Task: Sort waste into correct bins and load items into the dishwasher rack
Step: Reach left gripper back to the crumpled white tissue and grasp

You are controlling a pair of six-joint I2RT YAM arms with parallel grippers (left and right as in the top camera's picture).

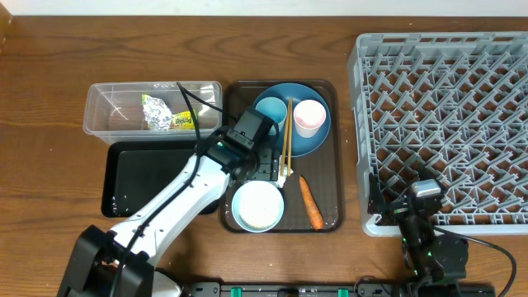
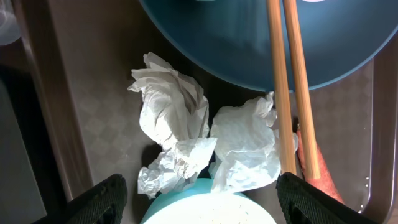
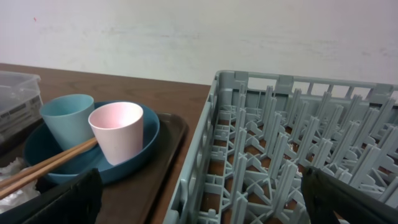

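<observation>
1. Directly beneath the left gripper [image 2: 202,204], whose dark fingers [image 2: 102,199] stand wide apart and hold nothing, lie two crumpled white tissue wads [image 2: 174,124], soft and sharply creased, side by side with a narrow gap between them.
2. Their near edges meet the rim of the round white bowl with a light-blue outside [image 2: 205,213], smooth and matte, at the near end of the flat brown serving tray [image 2: 93,124].
3. A pair of thin wooden chopsticks [image 2: 286,93], straight and smooth, runs from the far end over the right wad's right edge. A small, tapered orange carrot [image 2: 314,163] lies just right of them on the tray floor.
4. Filling the tray's far end is a glossy round dark-blue plate [image 2: 236,43]. It carries a light-blue cup [image 3: 67,118] and a pale-pink cup [image 3: 117,130], both upright and tapering.
5. The tray floor is faintly chequered with a raised rim, and a bare strip runs between the left wad and the left rim.
6. Left of the tray sits a clear rectangular plastic tub [image 1: 107,111] holding a crumpled silver foil wrapper [image 1: 154,111]. Nearer lies a shallow black rectangular tray [image 1: 140,177].
7. The right gripper [image 3: 205,205] is spread open and holds nothing. It is at the near-left corner of the large grey plastic rack of upright pegs [image 3: 280,143], which stands right of the tray with a strip of wooden table [image 1: 49,82] between them.
</observation>
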